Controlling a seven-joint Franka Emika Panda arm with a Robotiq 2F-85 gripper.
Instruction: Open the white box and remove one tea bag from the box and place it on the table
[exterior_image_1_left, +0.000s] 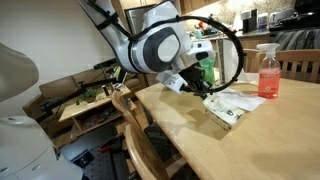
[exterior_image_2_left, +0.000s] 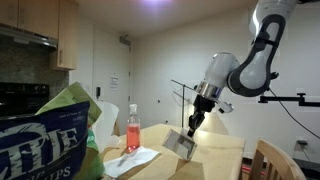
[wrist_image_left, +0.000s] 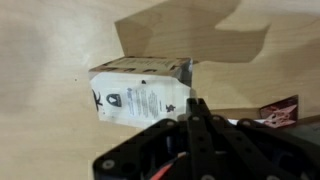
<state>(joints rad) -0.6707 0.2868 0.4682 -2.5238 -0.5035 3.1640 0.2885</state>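
The white box (wrist_image_left: 140, 92) looks tilted, a printed face up, with the light-wood table (wrist_image_left: 50, 140) around it; the box also shows in both exterior views (exterior_image_1_left: 225, 113) (exterior_image_2_left: 183, 146). My gripper (wrist_image_left: 194, 104) is shut, its fingers pressed together into one dark blade, with the tip at the box's right edge. I cannot tell whether it touches the box, and nothing shows between the fingers. In the exterior views the gripper (exterior_image_1_left: 200, 88) (exterior_image_2_left: 194, 124) is right at the box's upper edge, with neither a gap nor contact clear. No tea bag is visible. Whether the flap is lifted I cannot tell.
A pink spray bottle (exterior_image_1_left: 268, 70) (exterior_image_2_left: 132, 130) stands beyond the box, with flat white paper sheets (exterior_image_1_left: 242, 98) (exterior_image_2_left: 130, 160) beside it. Wooden chairs (exterior_image_1_left: 135, 130) stand at the table's edge. A cluttered low bench (exterior_image_1_left: 85, 100) lies behind. A chip bag (exterior_image_2_left: 50, 140) fills one foreground.
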